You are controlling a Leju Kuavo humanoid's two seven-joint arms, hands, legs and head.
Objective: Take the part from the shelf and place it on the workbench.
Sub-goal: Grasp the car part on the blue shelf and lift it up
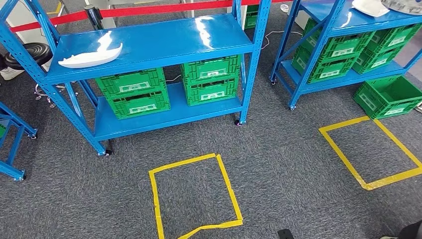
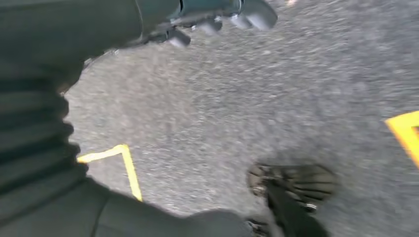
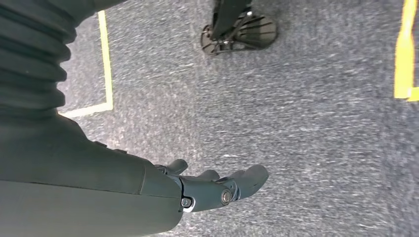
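A white, long, curved part [image 1: 91, 56] is lying near the left front edge of the blue shelf [image 1: 164, 40]. Left hand [image 2: 217, 17] and right hand [image 3: 217, 187] are hanging empty, fingers extended, over grey carpet [image 1: 278, 149].

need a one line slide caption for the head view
White part on the blue shelf's top deck, green crates below, yellow squares taped on the carpet.

A white, flat, elongated part [image 1: 91, 57] with a pointed end lies on the top board of the blue shelf [image 1: 164, 40], upper left of the frame.
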